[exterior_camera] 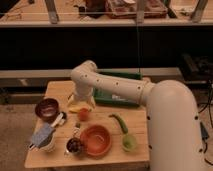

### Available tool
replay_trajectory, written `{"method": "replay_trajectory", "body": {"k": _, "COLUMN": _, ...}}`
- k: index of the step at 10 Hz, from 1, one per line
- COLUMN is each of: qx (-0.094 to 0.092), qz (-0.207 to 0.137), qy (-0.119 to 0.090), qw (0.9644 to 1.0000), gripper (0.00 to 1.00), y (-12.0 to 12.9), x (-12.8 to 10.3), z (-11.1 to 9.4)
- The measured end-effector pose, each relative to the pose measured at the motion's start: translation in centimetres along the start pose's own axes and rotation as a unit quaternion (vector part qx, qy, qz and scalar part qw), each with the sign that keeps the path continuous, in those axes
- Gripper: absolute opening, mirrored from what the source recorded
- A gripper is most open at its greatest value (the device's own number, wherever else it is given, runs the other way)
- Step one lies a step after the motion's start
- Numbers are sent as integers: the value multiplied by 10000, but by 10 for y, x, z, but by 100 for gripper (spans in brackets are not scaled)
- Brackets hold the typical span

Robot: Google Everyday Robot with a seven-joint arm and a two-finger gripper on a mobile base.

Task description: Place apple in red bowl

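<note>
The apple [83, 114] is a small orange-red fruit on the wooden table [57, 91], left of centre. The red bowl [96, 140] stands empty near the table's front edge, below and a little right of the apple. My gripper [83, 102] hangs at the end of the white arm directly above the apple, very close to it. The lower part of the gripper blends with the flat yellow piece [74, 108] lying just left of the apple.
A dark maroon bowl [47, 108] stands at the left. A long green vegetable [119, 122] and a light-green cup [129, 144] are right of the red bowl. A green tray [120, 95] lies behind the arm. A white cup [45, 140] and a small dark container [74, 146] stand front left.
</note>
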Motion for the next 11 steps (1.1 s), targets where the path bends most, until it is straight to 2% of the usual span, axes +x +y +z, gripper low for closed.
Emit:
{"method": "replay_trajectory", "body": {"k": 2, "qx": -105, "qz": 54, "qy": -165, "qw": 9998, "gripper": 80, "y": 0, "x": -1, "z": 23}}
{"method": "replay_trajectory", "body": {"k": 7, "qx": -297, "qz": 188, "qy": -427, "qw": 9985, "gripper": 78, "y": 8, "x": -5, "z": 53}}
{"method": "replay_trajectory", "body": {"k": 8, "qx": -332, "qz": 170, "qy": -455, "qw": 9983, "gripper": 72, "y": 6, "x": -7, "z": 57}}
{"method": "replay_trajectory", "body": {"k": 11, "qx": -387, "qz": 152, "qy": -527, "qw": 9977, "gripper": 40, "y": 5, "x": -12, "z": 65}}
